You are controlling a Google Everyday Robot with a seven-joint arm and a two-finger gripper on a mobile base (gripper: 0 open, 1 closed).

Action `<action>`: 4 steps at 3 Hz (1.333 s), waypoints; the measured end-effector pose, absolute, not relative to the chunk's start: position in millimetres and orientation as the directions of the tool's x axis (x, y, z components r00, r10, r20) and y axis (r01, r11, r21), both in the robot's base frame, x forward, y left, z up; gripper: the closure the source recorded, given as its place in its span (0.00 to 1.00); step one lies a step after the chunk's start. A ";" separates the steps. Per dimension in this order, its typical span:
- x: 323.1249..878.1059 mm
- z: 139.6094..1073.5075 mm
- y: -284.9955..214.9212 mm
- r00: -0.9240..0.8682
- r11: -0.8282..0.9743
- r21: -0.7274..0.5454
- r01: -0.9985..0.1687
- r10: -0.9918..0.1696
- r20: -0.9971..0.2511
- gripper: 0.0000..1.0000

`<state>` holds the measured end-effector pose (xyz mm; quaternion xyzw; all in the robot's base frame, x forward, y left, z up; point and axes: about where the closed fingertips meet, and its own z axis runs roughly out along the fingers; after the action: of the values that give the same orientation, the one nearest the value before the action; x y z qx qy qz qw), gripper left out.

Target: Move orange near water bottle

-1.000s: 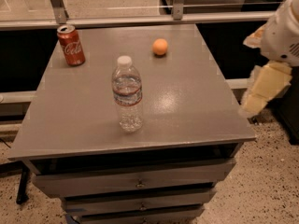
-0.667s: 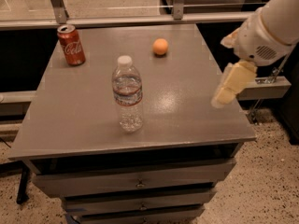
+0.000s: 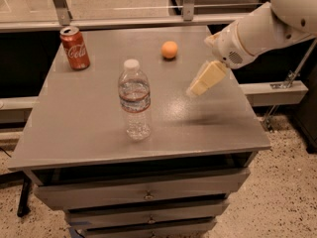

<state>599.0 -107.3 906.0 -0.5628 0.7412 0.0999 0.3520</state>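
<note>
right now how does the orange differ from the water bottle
The orange is round and opaque; the water bottle is tall and clear. The orange sits at the back, the water bottle nearer the front. Both rest on the table; the gripper hovers over its right side.

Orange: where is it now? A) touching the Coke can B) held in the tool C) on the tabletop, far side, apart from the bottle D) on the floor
C: the orange sits on the tabletop near its far edge, apart from the water bottle. The tool hangs over the table's right side, clear of the orange.
</note>
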 end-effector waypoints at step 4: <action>686.1 916.9 -115.7 -0.230 0.676 -0.184 -0.713 -0.474 -0.850 0.00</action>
<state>686.1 -115.7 916.9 -0.3833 0.7744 0.1226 0.4882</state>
